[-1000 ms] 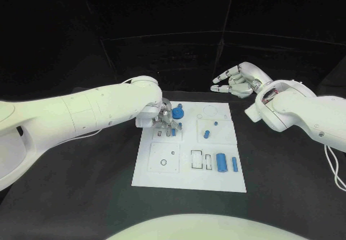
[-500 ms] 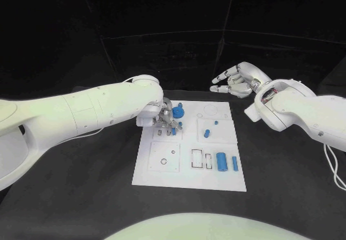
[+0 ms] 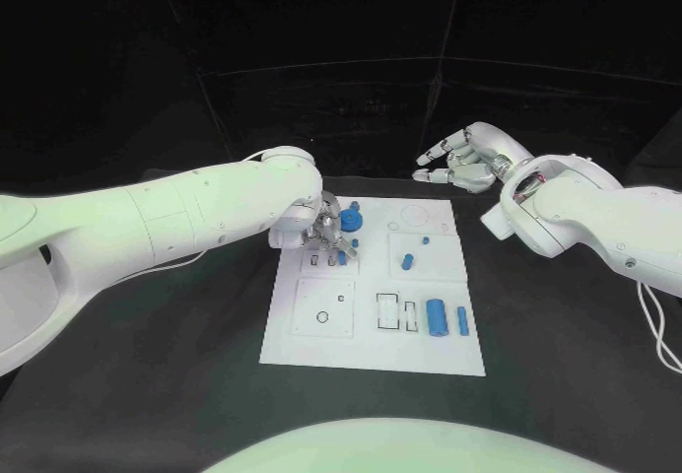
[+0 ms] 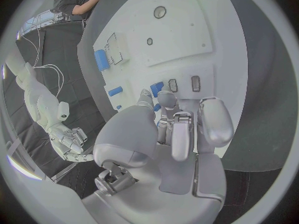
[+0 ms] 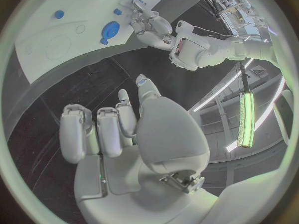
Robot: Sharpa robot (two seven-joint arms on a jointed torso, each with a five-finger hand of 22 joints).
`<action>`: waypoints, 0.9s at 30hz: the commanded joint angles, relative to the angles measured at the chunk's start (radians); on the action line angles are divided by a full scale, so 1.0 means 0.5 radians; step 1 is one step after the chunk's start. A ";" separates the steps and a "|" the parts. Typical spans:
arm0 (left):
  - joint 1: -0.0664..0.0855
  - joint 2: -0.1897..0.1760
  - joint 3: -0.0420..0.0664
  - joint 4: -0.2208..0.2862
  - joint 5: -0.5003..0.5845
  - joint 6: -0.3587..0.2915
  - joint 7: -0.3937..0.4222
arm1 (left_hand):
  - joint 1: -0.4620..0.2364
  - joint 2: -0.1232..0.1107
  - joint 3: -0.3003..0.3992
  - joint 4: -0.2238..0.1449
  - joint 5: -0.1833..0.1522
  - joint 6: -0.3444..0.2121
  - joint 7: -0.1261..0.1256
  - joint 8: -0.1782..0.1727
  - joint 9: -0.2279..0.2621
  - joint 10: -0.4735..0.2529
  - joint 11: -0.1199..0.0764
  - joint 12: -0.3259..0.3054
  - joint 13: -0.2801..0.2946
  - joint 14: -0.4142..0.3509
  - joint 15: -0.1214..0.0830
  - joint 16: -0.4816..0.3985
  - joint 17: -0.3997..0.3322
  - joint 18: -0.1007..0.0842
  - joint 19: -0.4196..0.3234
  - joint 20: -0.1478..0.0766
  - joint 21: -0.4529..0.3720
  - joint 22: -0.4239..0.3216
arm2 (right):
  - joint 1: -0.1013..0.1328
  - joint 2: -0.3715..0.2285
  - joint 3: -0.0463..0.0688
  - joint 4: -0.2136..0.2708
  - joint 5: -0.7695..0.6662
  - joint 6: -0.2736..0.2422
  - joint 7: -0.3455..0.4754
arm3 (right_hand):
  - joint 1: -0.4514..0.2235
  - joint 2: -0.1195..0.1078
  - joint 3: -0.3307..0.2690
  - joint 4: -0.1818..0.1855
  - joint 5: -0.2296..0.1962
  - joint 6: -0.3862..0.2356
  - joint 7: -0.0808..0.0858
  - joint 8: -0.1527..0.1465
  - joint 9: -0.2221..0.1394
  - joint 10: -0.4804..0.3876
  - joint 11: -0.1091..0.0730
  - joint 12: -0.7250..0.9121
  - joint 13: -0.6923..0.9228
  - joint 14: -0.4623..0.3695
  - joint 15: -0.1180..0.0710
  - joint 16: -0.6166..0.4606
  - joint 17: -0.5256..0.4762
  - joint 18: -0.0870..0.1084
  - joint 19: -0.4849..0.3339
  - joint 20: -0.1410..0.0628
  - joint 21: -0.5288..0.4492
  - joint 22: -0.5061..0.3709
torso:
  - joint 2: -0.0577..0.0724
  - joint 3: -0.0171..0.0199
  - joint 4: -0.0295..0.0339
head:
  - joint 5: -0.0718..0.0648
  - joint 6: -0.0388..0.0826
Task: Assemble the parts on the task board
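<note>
The white task board (image 3: 373, 340) lies in the middle of the black table. My left hand (image 3: 324, 236) hovers over its far left part, fingers pointing down at two small slots (image 4: 196, 83). A small blue part (image 4: 157, 89) sits pinched between its thumb and a finger (image 4: 181, 134). A round blue part (image 3: 351, 219) lies just beyond that hand. A short blue peg (image 3: 407, 262), a thick blue cylinder (image 3: 437, 320) and a thin blue bar (image 3: 462, 322) lie on the board's right side. My right hand (image 3: 462, 163) hangs past the board's far right corner, fingers apart, holding nothing.
Outlined recesses (image 3: 386, 312) and a small ring hole (image 3: 322, 318) mark the board's near half. In the right wrist view the board (image 5: 56, 45), the round blue part (image 5: 111, 30) and my left hand (image 5: 149, 22) lie beyond my right hand (image 5: 118, 134). Black table surrounds the board.
My left hand has stayed where it was, the small blue part still with it. The right hand has stayed in place.
</note>
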 commanded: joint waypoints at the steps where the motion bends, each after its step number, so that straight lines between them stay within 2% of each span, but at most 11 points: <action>1: 0.002 0.005 0.001 0.000 -0.008 0.031 0.016 | 0.055 0.007 0.023 -0.043 0.004 -0.021 0.003 0.014 0.009 -0.009 0.000 0.018 0.000 0.193 0.006 0.012 0.471 -0.025 0.006 0.013 0.013 0.011 | 0.004 0.003 0.002 -0.002 -0.033 0.025 -0.010 | 0.023 -0.004 0.002 -0.011 0.016 0.000 0.000 0.013 -0.002 -0.012 0.000 -0.010 -0.003 0.097 -0.012 -0.009 0.000 0.038 -0.012 -0.006 -0.008 0.128 | 0.000 -0.0006 0.000 | 0.001 -0.003; 10: 0.000 0.009 0.001 0.004 -0.008 0.031 0.018 | 0.298 0.100 0.208 -0.226 0.006 -0.056 -0.012 0.007 0.015 -0.020 -0.015 0.020 -0.002 0.197 -0.005 0.021 0.485 -0.028 0.008 0.008 0.028 0.036 | 0.004 0.010 0.002 -0.012 -0.069 0.039 -0.017 | 0.029 -0.002 0.005 -0.015 0.023 0.002 -0.001 0.015 -0.002 -0.014 0.000 -0.014 -0.006 0.095 -0.013 -0.013 -0.006 0.039 -0.016 -0.006 -0.011 0.122 | 0.000 -0.0008 0.002 | -0.001 0.000; 14: -0.001 0.007 0.001 0.011 -0.007 0.021 0.023 | 0.397 0.135 0.353 -0.324 0.026 -0.083 -0.012 -0.018 0.005 -0.039 -0.017 0.004 -0.015 0.198 -0.008 0.022 0.488 -0.027 0.006 0.002 0.028 0.040 | 0.004 0.013 0.002 -0.018 -0.072 0.043 -0.019 | 0.036 -0.002 0.010 -0.022 0.042 0.001 0.000 0.016 -0.003 -0.016 0.000 -0.015 -0.007 0.095 -0.013 -0.014 -0.007 0.039 -0.016 -0.006 -0.012 0.121 | -0.001 0.0002 0.000 | 0.000 -0.002; 17: -0.001 -0.001 0.001 0.020 -0.003 -0.009 0.040 | 0.430 0.137 0.510 -0.398 0.047 -0.103 -0.002 -0.033 0.000 -0.045 -0.013 -0.004 -0.024 0.198 -0.005 0.023 0.489 -0.027 0.004 0.003 0.029 0.042 | 0.004 0.013 0.002 -0.023 -0.072 0.050 -0.022 | 0.039 -0.001 0.013 -0.025 0.053 0.000 0.000 0.016 -0.004 -0.016 0.000 -0.015 -0.007 0.095 -0.013 -0.014 -0.007 0.039 -0.016 -0.006 -0.013 0.121 | -0.001 0.0004 0.000 | 0.001 -0.004; 19: -0.001 -0.010 0.001 0.030 0.007 -0.035 0.054 | 0.407 0.126 0.640 -0.435 0.050 -0.110 0.006 -0.033 0.003 -0.043 -0.008 -0.007 -0.031 0.198 0.004 0.022 0.487 -0.027 0.003 0.008 0.028 0.042 | 0.004 0.014 0.002 -0.028 -0.072 0.055 -0.023 | 0.042 0.000 0.018 -0.028 0.075 -0.002 0.001 0.015 -0.005 -0.017 0.001 -0.016 -0.007 0.095 -0.013 -0.014 -0.006 0.039 -0.015 -0.007 -0.013 0.122 | -0.001 0.0000 0.000 | 0.002 -0.006; 21: -0.001 -0.021 0.001 0.042 0.015 -0.063 0.069 | 0.344 0.077 0.771 -0.462 0.046 -0.115 0.011 -0.028 0.009 -0.039 -0.006 -0.004 -0.037 0.197 0.008 0.021 0.485 -0.029 0.002 0.017 0.028 0.045 | 0.004 0.015 0.002 -0.035 -0.073 0.057 -0.024 | 0.043 0.000 0.021 -0.030 0.091 -0.004 0.002 0.015 -0.006 -0.018 0.001 -0.017 -0.008 0.095 -0.012 -0.015 -0.006 0.039 -0.015 -0.007 -0.012 0.122 | -0.001 -0.0007 0.002 | -0.001 -0.007; 23: -0.001 -0.032 0.001 0.055 0.023 -0.089 0.079 | 0.291 0.055 0.885 -0.475 0.049 -0.110 0.008 -0.018 0.016 -0.036 0.000 -0.002 -0.041 0.197 0.016 0.020 0.483 -0.024 0.001 0.013 0.027 0.045 | 0.004 0.015 0.002 -0.043 -0.071 0.059 -0.025 | 0.043 0.000 0.022 -0.030 0.095 -0.004 0.002 0.015 -0.006 -0.018 0.001 -0.018 -0.009 0.095 -0.012 -0.015 -0.007 0.039 -0.015 -0.007 -0.012 0.122 | -0.002 -0.0011 0.003 | -0.003 -0.009; 24: -0.001 -0.042 0.001 0.066 0.036 -0.107 0.084 | 0.229 0.029 1.008 -0.484 0.050 -0.106 0.011 -0.008 0.024 -0.031 -0.001 0.003 -0.045 0.196 0.014 0.019 0.482 -0.025 0.001 0.018 0.027 0.046 | 0.004 0.015 0.002 -0.050 -0.068 0.059 -0.025 | 0.043 0.000 0.022 -0.030 0.097 -0.005 0.002 0.015 -0.006 -0.019 0.001 -0.019 -0.009 0.095 -0.012 -0.015 -0.007 0.039 -0.015 -0.007 -0.013 0.122 | -0.004 -0.0012 0.004 | -0.009 -0.009; 26: 0.000 -0.071 0.001 0.098 0.073 -0.149 0.093 | 0.180 -0.017 1.095 -0.497 0.046 -0.110 0.015 -0.001 0.030 -0.029 -0.002 0.006 -0.048 0.196 0.013 0.019 0.482 -0.025 0.000 0.020 0.026 0.047 | 0.004 0.014 0.002 -0.066 -0.058 0.059 -0.024 | 0.043 0.000 0.022 -0.030 0.097 -0.005 0.002 0.015 -0.006 -0.019 0.001 -0.019 -0.009 0.095 -0.012 -0.015 -0.007 0.039 -0.015 -0.007 -0.013 0.122 | -0.005 -0.0019 0.006 | -0.011 -0.013; 27: 0.001 -0.086 0.001 0.118 0.087 -0.172 0.101 | 0.117 -0.062 1.213 -0.505 0.043 -0.112 0.020 0.012 0.040 -0.024 -0.009 0.013 -0.050 0.196 0.014 0.019 0.482 -0.026 0.000 0.022 0.024 0.047 | 0.004 0.014 0.002 -0.072 -0.054 0.059 -0.024 | 0.043 0.000 0.023 -0.031 0.100 -0.004 0.002 0.015 -0.006 -0.019 0.001 -0.020 -0.010 0.095 -0.012 -0.017 -0.010 0.040 -0.017 -0.006 -0.014 0.120 | -0.007 -0.0029 0.011 | -0.013 -0.018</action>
